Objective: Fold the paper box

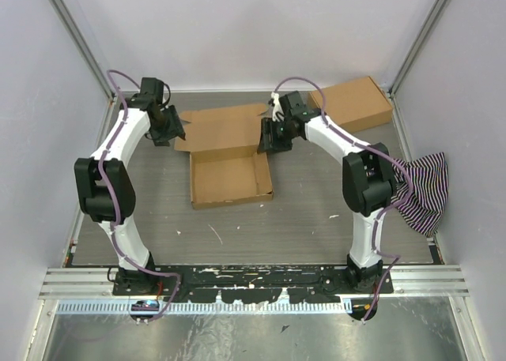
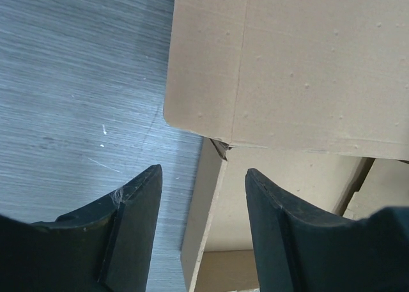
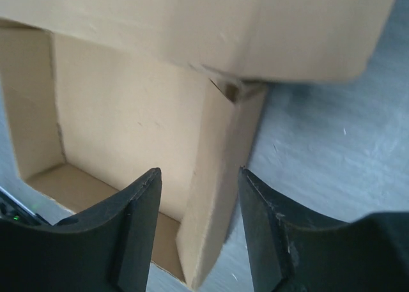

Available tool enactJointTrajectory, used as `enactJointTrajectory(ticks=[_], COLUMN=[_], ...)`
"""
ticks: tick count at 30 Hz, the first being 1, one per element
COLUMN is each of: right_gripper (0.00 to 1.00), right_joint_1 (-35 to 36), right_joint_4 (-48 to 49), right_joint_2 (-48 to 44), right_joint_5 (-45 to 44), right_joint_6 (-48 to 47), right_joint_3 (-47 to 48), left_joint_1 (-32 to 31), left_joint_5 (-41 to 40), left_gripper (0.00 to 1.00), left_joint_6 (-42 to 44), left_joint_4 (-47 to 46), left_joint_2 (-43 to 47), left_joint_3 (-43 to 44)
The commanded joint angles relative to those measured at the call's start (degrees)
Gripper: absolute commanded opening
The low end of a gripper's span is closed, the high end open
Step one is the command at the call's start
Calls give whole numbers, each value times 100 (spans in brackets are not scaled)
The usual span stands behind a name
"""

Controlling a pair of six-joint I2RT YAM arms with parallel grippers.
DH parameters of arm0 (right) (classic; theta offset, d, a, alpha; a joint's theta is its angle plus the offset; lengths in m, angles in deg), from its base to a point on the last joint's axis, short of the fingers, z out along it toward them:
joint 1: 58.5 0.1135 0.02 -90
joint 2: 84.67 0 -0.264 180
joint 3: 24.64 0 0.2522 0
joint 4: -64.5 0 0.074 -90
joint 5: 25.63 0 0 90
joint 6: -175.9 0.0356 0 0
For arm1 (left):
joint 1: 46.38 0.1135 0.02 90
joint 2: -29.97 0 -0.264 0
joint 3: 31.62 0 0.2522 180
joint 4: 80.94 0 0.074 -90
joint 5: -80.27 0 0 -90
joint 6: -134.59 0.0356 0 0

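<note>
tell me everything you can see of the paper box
The paper box is plain brown cardboard, half-formed: an open tray with upright walls near mid-table, a wider lid panel with rounded corners hinged at its far edge. The left pincer and right pincer, both open, are each held above and near a rear corner, not clamping. It rests on the table.

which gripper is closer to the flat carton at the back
Right. The right gripper is at the right rear corner of the open box, left of the flat carton; the left gripper is across at its left rear corner.
</note>
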Motion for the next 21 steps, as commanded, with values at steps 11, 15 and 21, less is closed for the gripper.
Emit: enactJointTrajectory(ticks=[11, 15, 21], right_gripper=[59, 51, 30], right_joint_1=[618, 768, 1099], right_joint_4=[-129, -139, -796], right_joint_2=[-330, -107, 441], right_joint_5=[-1603, -1986, -2764], right_joint_6=[-285, -158, -182], right_joint_3=[-637, -425, 153], left_joint_1=[224, 229, 229], left_joint_5=[629, 584, 547], left_gripper=[61, 61, 60], left_joint_6=[-180, -140, -66], left_joint_4=[-558, -639, -649], left_joint_2=[253, 458, 610], left_joint_3=[-894, -1181, -1381])
